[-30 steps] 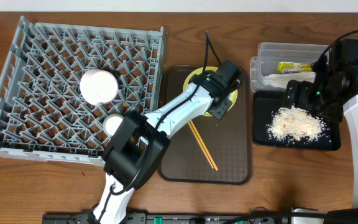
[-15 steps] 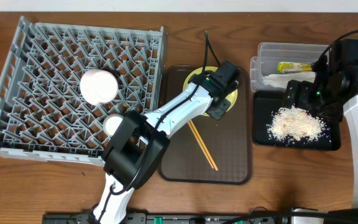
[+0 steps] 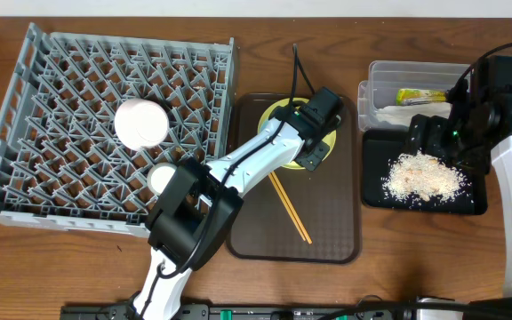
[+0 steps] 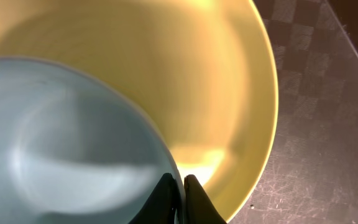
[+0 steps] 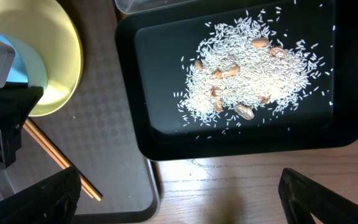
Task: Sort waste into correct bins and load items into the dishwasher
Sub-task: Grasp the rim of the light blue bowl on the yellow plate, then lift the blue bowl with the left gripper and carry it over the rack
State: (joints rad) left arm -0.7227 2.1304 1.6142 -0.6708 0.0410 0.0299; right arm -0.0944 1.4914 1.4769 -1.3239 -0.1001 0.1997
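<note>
I have the light blue bowl (image 4: 61,143) pinched at its rim: in the left wrist view the left gripper (image 4: 179,186) has its two fingertips drawn together with the bowl's edge running down between them. The bowl sits inside the yellow plate (image 4: 229,81), and the plate lies at the far end of the brown serving tray (image 3: 327,222). From overhead the gripper covers most of the bowl, so I cannot tell whether it is clear of the plate or resting in it.

On that same tray, nearer to me than the plate, the wooden chopsticks (image 3: 290,209) lie on a diagonal.

To the left of the brown tray, just beside it, is the grey dish rack (image 3: 69,80). A white bowl (image 3: 142,123) sits upside down among its pegs, and a small white cup (image 3: 161,178) stands at the rack's near edge.

To the right of the brown tray is the clear tub (image 3: 389,71), holding the green-and-yellow wrapper (image 3: 420,96) and the crumpled napkin (image 3: 382,114). Just in front of it is the black tray (image 3: 469,200) with the rice scraps (image 3: 423,176) heaped in it.

My right gripper (image 5: 179,205) hangs above the black tray, fingers spread wide and holding nothing.
</note>
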